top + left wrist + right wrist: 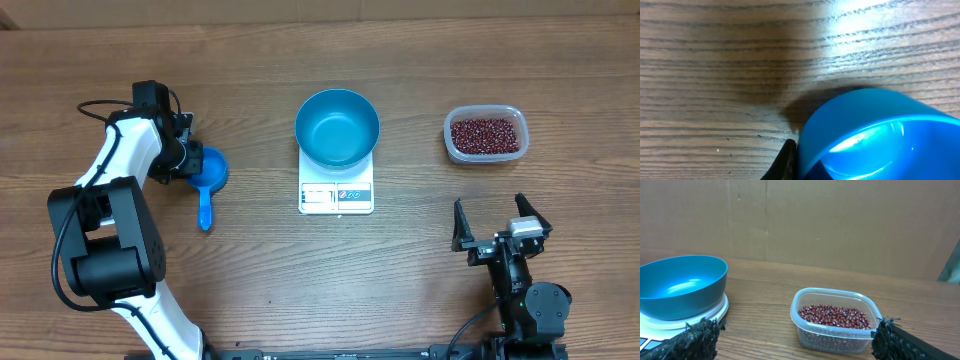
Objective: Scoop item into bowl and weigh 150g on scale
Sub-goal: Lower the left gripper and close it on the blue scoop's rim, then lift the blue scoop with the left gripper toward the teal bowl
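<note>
beans (486, 134): way too many to count. Tiny oval grains, dark red-brown, some with pale flecks. They're all in one loose heap in the tub at the table's right side, well apart from the bowl.
bowl (337, 127): just one. Round, deep, bright blue inside and out, with a smooth, slightly glossy finish. There's nothing in it. It sits on the scale and hangs over it at the back and sides.
scale (336, 195): one. It's a flat white square near the table's middle, and only its front strip with the display (320, 196) pokes out from under the bowl.
tub (484, 133): one. Clear plastic, a rounded rectangle with a rolled lip and no lid on it.
scoop (208, 180): one. Blue plastic with a round cup and a short straight handle, left of the scale.
left claw (188, 160): closed right down at the scoop's cup. From the left wrist, one black finger (785, 162) is pressed to the outside of the cup wall and the other is hidden. Looks like it's pinching the rim.
right claw (489, 212): spread wide with nothing in it, near the front edge. The tub is beyond it, not touching.
table (420, 280): one, brown wood-grain top.
</note>
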You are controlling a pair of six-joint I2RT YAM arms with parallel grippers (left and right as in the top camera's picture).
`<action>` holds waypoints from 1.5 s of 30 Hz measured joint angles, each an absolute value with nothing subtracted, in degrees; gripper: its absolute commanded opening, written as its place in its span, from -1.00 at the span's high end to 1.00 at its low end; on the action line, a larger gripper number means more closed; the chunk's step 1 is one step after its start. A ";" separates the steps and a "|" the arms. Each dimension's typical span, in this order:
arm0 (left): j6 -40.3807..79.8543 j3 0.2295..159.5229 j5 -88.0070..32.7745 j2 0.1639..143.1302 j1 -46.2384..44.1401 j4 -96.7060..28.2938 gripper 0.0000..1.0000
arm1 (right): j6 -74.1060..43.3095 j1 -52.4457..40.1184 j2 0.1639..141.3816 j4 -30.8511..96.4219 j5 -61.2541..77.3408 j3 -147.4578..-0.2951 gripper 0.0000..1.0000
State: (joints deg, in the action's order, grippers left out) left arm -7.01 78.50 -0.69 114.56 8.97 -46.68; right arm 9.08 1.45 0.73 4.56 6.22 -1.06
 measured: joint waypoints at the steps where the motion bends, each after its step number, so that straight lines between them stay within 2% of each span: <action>1: -6.90 78.52 -0.69 114.56 8.97 -46.85 0.91 | 9.06 1.45 0.73 4.58 6.20 -1.06 -1.00; 12: -3.49 89.84 -0.69 114.13 8.97 -56.10 0.92 | 9.06 1.45 0.73 4.58 6.20 -1.06 -1.00; 22: 10.59 104.66 -1.56 108.38 8.97 -67.31 0.92 | 9.08 1.45 0.73 4.58 6.20 -1.06 -1.00; 30: 25.43 105.51 -9.17 105.58 8.97 -75.31 0.92 | 9.06 1.45 0.73 4.56 6.20 -1.06 -1.00; 36: 29.98 105.51 -15.97 105.58 8.97 -78.98 0.91 | 9.08 1.45 0.73 4.58 6.20 -1.06 -1.00; 45: 34.26 105.51 -17.26 105.58 6.63 -80.84 0.91 | 9.08 1.45 0.73 4.58 6.20 -1.06 -1.00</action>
